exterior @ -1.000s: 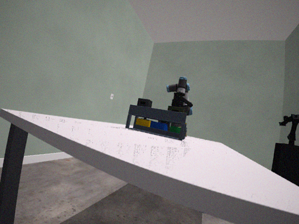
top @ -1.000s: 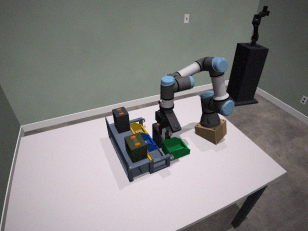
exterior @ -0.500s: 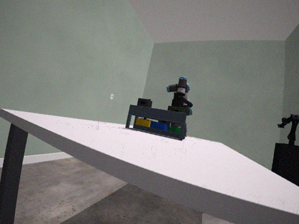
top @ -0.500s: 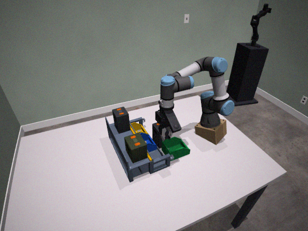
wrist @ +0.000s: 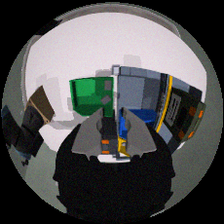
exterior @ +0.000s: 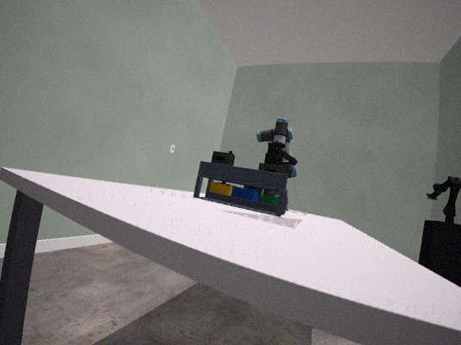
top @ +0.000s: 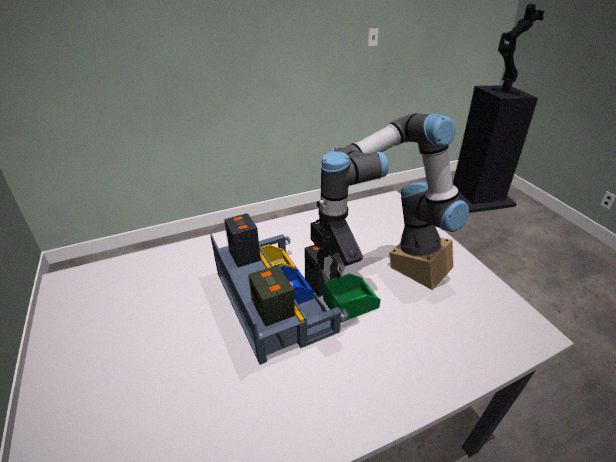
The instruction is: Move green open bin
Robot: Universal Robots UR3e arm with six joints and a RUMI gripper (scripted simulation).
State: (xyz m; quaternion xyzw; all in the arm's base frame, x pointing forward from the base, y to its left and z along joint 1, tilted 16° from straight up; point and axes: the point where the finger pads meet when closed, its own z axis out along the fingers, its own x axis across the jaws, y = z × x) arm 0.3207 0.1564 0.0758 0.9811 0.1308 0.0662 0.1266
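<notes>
The green bin [top: 361,304] [exterior: 270,199] [wrist: 90,93] stands upright just outside the front of the grey-blue shelf [top: 303,334] [exterior: 242,176], beside its near end. Two grey patches show inside the bin in the wrist view; whether they are parts is hard to tell. My gripper [top: 336,276] [wrist: 112,108] points down above the bin's tall back wall on the shelf side. Its jaws are open a little, with a narrow gap and nothing held between them. The fingertips are small and partly hidden in the top view and hidden in the exterior view.
A blue bin [top: 301,292] and a yellow bin [top: 278,256] sit in the shelf. A black case [top: 312,270] stands close behind the jaws. Another black case [top: 243,240] and an olive case [top: 272,297] stand on top. The arm's wooden base block [top: 420,267] is to the right.
</notes>
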